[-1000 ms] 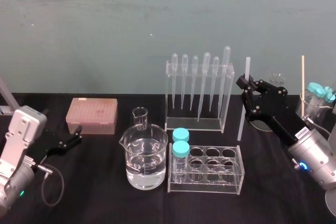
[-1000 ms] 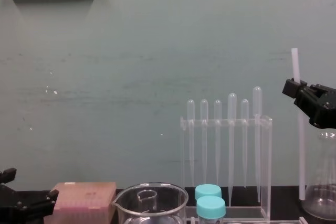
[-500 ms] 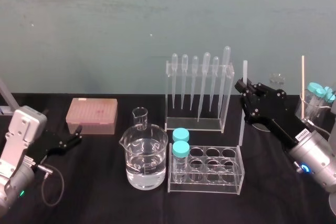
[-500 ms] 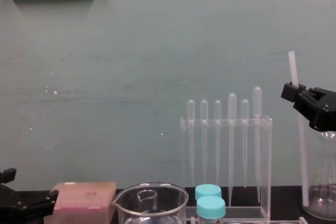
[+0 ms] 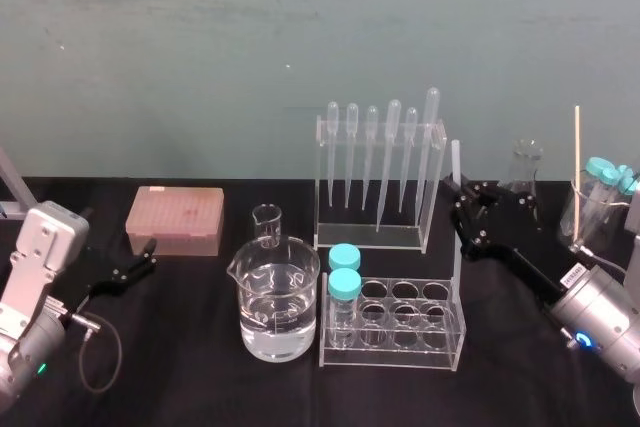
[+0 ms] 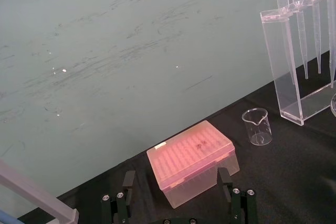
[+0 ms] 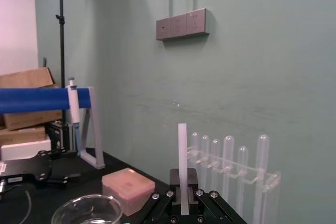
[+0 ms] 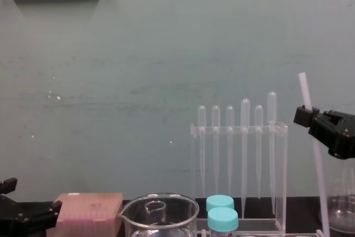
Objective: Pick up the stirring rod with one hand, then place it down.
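The black counter (image 5: 200, 367) carries everything, and I place it all off the working jaws. The tall pipette rack (image 5: 325, 187) stands just beside them on their left, near enough that the rod's top shows right by the rack's end wall. The tube rack (image 5: 440, 342) sits below and nearer me than the jaws, and the big beaker of water (image 5: 280, 307) is further left again, past that rack. The pink box (image 5: 175, 219) lies well apart from them, over by my idle arm. A small flask (image 5: 524, 172) stands just behind the jaws on their right.

The right gripper (image 5: 458, 195) is raised above the counter with its jaws clamped narrow on the stirring rod (image 5: 456, 159). The rod stands nearly upright, leaning a little. A short length pokes out above the jaws and a much longer length hangs below them, running down beside the end of the tube rack. I cannot tell whether its lower end touches the counter.

The left gripper (image 5: 148, 255) rests low beside the pink box, its jaws spread wide and holding nothing.

By my reading the pick-up is done, since the rod is off the counter and firmly held. What is left is the putting down: lowering it to rest on bare counter clear of the glassware, then letting the jaws go.
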Robot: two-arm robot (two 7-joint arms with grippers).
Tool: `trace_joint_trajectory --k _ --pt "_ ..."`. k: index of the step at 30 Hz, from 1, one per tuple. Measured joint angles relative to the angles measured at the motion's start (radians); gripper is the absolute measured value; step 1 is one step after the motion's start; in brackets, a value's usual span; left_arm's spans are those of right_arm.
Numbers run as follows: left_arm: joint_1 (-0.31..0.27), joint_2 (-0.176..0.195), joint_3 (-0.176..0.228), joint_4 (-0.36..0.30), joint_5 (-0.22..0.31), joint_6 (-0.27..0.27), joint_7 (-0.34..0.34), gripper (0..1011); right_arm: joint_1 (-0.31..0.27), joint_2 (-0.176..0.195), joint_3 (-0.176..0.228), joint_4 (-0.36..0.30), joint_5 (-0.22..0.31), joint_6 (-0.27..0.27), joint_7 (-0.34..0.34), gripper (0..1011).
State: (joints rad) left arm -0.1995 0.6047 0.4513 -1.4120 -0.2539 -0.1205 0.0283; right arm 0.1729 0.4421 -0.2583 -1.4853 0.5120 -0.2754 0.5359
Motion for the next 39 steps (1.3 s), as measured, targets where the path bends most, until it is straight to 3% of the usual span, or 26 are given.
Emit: trace_joint_trajectory --k 20,39 --pt "0.0 0.0 0.0 0.0 0.0 0.0 0.0 1000 0.028 -0.003 -0.037 0.045 0.012 0.022 0.069 69" --pt "0.0 0.0 0.0 0.0 0.0 0.0 0.0 1000 0.081 0.008 -0.108 0.142 -0.057 0.019 0.109 69"
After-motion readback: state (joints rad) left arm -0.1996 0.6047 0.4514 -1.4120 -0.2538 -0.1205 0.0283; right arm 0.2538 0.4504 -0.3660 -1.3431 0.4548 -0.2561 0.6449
